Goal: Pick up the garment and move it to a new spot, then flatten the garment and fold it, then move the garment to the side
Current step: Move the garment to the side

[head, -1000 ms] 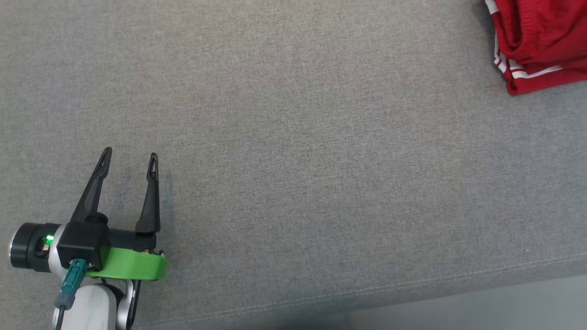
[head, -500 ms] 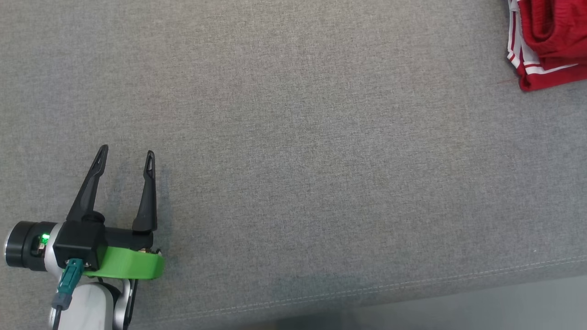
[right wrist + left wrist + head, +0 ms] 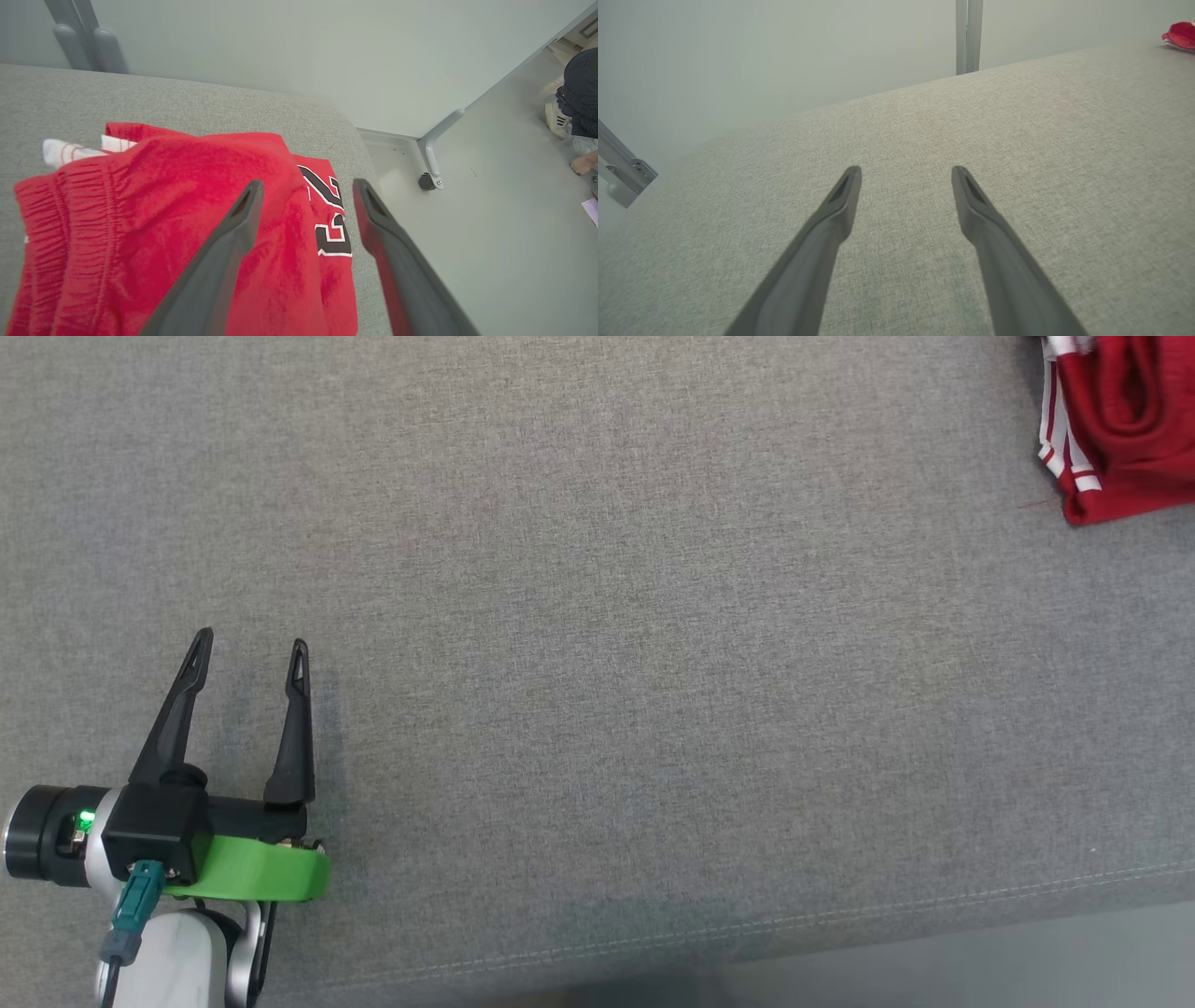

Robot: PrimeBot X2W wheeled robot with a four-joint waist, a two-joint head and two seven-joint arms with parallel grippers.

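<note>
The garment (image 3: 1125,425) is red with white stripes and a black number, bunched at the far right of the grey surface. In the left wrist view the garment (image 3: 1180,35) is a small red patch far off at the top right. In the right wrist view the garment (image 3: 154,224) lies folded near the surface's corner. My right gripper (image 3: 307,186) hangs open just above it, nothing between the fingers. My left gripper (image 3: 249,649) stands open at the lower left, over bare fabric; in its own wrist view the left gripper (image 3: 906,171) holds nothing.
The grey padded surface (image 3: 607,616) has a stitched front edge (image 3: 840,910) with floor beyond. A wheeled metal frame leg (image 3: 432,149) stands on the floor off the surface's corner. A person's foot (image 3: 584,163) shows at the far right of the right wrist view.
The head camera has shifted, so the garment sits further toward the right edge. The garment's visible shape has bunched up. The left gripper keeps its open pose.
</note>
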